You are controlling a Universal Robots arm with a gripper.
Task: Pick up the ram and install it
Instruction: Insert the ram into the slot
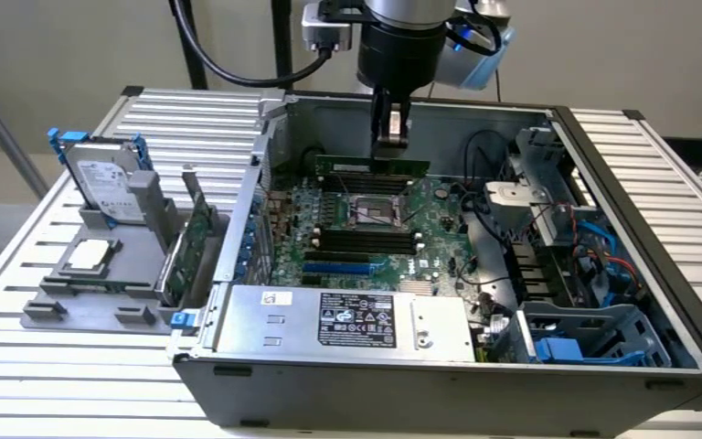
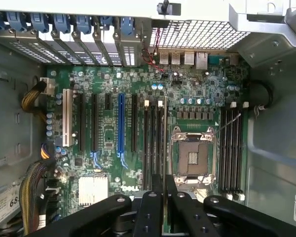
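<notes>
Between the closed fingers [image 2: 150,212] of the gripper [image 1: 388,148] sits the ram [image 1: 369,166]. It is pinched near its middle, standing on its long edge and level, with an end reaching out to either side of the fingers. The pick-up part of the job therefore looks done.

The install is not done. In the exterior view the ram hangs clear above the motherboard [image 2: 108,138], inside the open case [image 1: 643,174] and close to its back wall. Straight below the gripper lie the bare socket [image 2: 192,158] and the black slots [image 2: 153,148] flanking it. Every slot I can make out looks empty, with its white end clips standing free. From these views I cannot tell which slot the ram is lined up with, or whether it is square to any of them.

The gripper is pressed together on the thin board, with only a narrow sliver between the pads, and touches nothing else. Well apart from it, outside the case on the slatted surface [image 1: 10,302], a hard drive [image 1: 105,187] and an expansion card [image 1: 198,242] stand in a grey holder.
</notes>
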